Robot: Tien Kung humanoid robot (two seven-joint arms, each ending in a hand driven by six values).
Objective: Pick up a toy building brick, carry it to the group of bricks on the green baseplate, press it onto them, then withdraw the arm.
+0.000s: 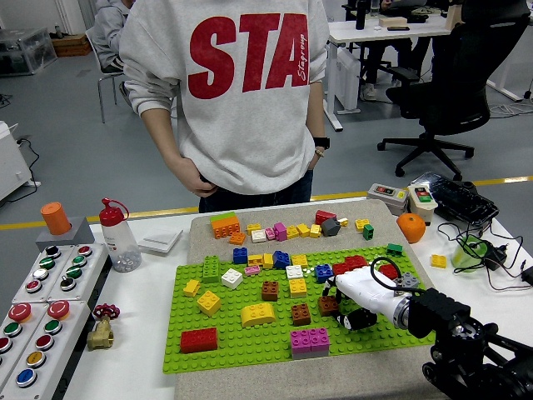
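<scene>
The green baseplate (241, 350) lies mid-table and carries several scattered bricks: red (199, 339), yellow (257, 313), pink (309, 340), brown (301, 314). My right hand (356, 304), white-shelled on a black arm, hovers low over the plate's right part. It is just right of a dark brown brick (327, 305) and near the red and blue bricks (350, 265). Whether it holds anything is hidden under the palm. My left arm is out of view.
A person (250, 92) stands at the far side, with a hand (204, 179) at the hip, off the table. Loose bricks (283, 229) lie on the beige mat behind the plate. Button boxes (42, 292), a bottle (117, 237) and a brass valve (100, 332) are at the left; cables (491, 250) at the right.
</scene>
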